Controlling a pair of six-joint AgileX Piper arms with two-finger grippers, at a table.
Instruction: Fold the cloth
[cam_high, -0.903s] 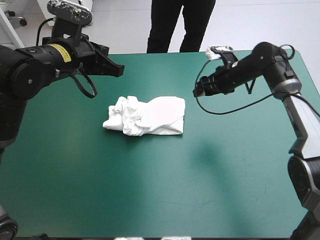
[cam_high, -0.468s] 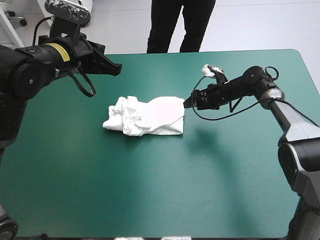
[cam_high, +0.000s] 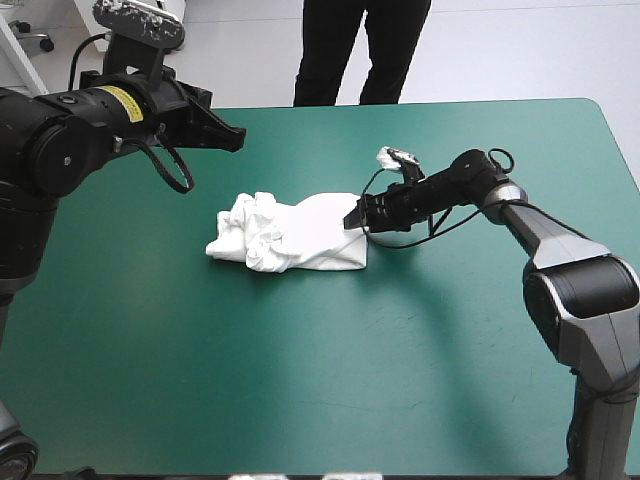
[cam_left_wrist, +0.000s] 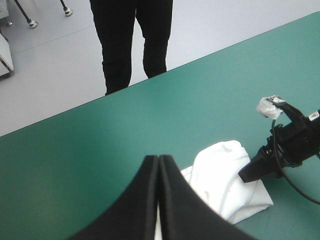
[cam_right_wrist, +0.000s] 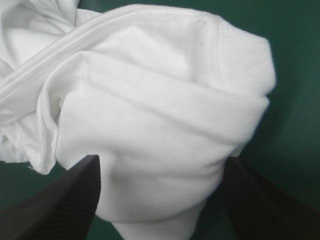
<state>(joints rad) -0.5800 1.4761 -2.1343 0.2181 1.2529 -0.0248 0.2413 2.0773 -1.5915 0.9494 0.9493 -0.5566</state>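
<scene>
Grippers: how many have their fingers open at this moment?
1. The right gripper, at the T-shirt's right end, has its fingers apart. The left gripper, raised off to the T-shirt's left, is shut.

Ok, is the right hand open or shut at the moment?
Open. In its wrist view the right hand shows its two black fingers standing wide apart, with the T-shirt lying between them, not clamped.

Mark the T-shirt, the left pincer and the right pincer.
T-shirt (cam_high: 310, 230), high view, smooth folded middle.
left pincer (cam_left_wrist: 158, 161), left wrist view, tip where the shut fingers meet.
right pincer (cam_high: 352, 221), high view, fingertips at the T-shirt's edge.
</scene>
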